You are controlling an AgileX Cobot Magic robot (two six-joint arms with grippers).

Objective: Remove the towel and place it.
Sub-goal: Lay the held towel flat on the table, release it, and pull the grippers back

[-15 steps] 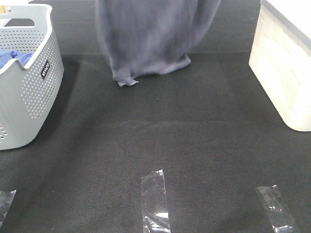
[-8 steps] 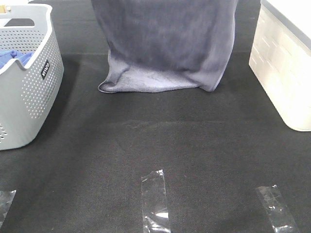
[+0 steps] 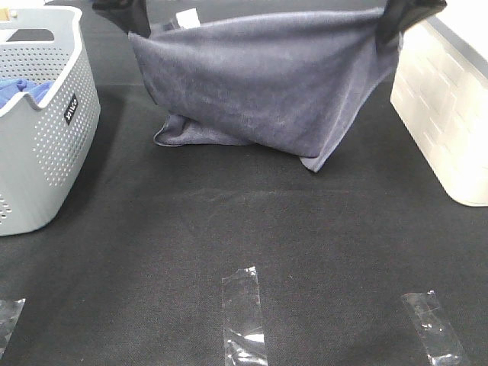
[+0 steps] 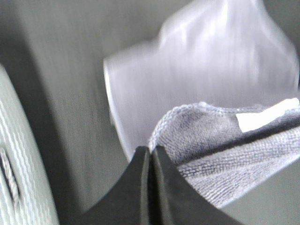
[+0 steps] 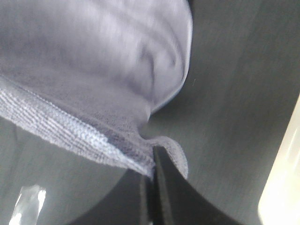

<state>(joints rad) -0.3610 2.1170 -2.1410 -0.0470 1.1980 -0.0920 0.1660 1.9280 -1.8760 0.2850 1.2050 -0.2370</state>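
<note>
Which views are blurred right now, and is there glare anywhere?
Exterior high: sharp; the towel reads clean, glare only on the tape strips, white box near blown out. Left wrist: hanging cloth and table streaked by motion blur, hem at the left tool sharp. Right wrist: same, far folds smeared, hem by the right tool crisp.

Setting: robot manipulation test bench, lab-type, dressed with laundry props.
Black felt-like mat [image 3: 305,229] covers the whole work surface; three clear tape strips [image 3: 244,313] are stuck to it, well apart from both sets of jaws. Grey perforated laundry basket [image 3: 53,145] stands outboard of the jaws of the left gripper [image 3: 139,24]; white textured bin [image 3: 442,114] stands just beside those of the right gripper [image 3: 387,27].
</note>
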